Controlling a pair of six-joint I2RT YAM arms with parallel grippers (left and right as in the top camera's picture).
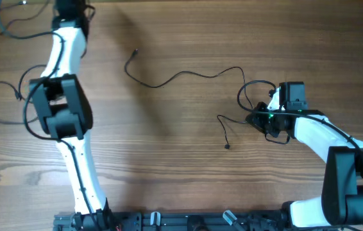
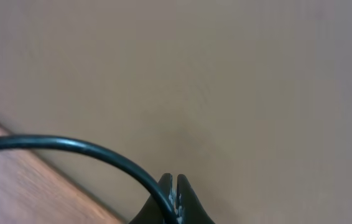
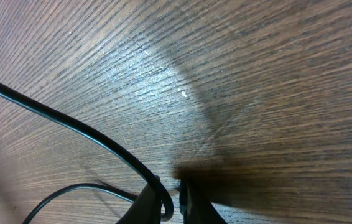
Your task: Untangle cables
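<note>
Cables [image 1: 183, 73] sprawl over the wooden table [image 1: 168, 160]; my right gripper [image 3: 171, 188] is part open around one, my left gripper [image 2: 174, 182] is shut above the table edge.

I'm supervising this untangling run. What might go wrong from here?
The right gripper has a cord loose between its fingers; a pull might slip it free. The loop beside that gripper might cinch into a knot. The left gripper passes close to another cord near the table edge, where it may snag.

Matt, grained wooden table [image 1: 168, 167] beneath thin, smooth, faintly glossy black plastic-coated cables [image 1: 201, 73].
</note>
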